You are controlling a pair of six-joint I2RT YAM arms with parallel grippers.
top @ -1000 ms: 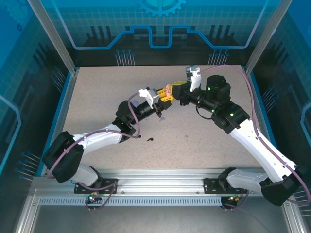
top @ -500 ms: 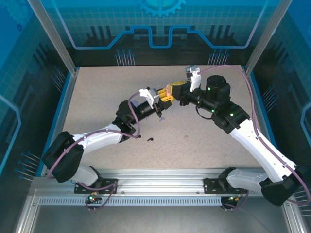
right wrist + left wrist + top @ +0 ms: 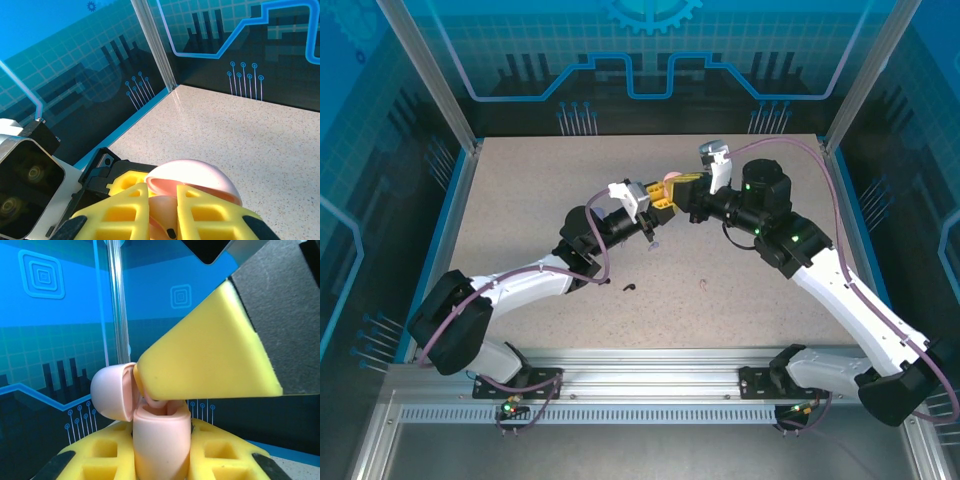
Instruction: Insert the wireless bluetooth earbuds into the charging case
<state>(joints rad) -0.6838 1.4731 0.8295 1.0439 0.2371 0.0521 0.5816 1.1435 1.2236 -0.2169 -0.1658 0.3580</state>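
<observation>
1. Wireless bluetooth earbuds (image 3: 630, 289) lie loose on the speckled table (image 3: 520, 200): a black earbud (image 3: 630, 289) sits on the near half, and a loose pink earbud (image 3: 704, 284) lies to its right, well apart from it.
2. Over the middle of the table the two arms meet nose to nose, and the pale pink charging case (image 3: 161, 440) is right between them, up off the surface.
3. The left gripper (image 3: 665, 196) is clamped on the case body, which stands upright between its yellow fingers (image 3: 220, 450) in the left wrist view.
4. The case lid (image 3: 111, 392) is flipped open, hanging off to the left in that view, and in the right wrist view it shows as a smooth dome.
5. The right gripper (image 3: 682, 184) comes in from the other side, its tip down at the case's open mouth.
6. Its fingers (image 3: 210, 215) are nearly together, and pinched between them is what looks like a pale pink earbud (image 3: 161, 212) with a dark dot, poised at the opening just under the lid.
</observation>
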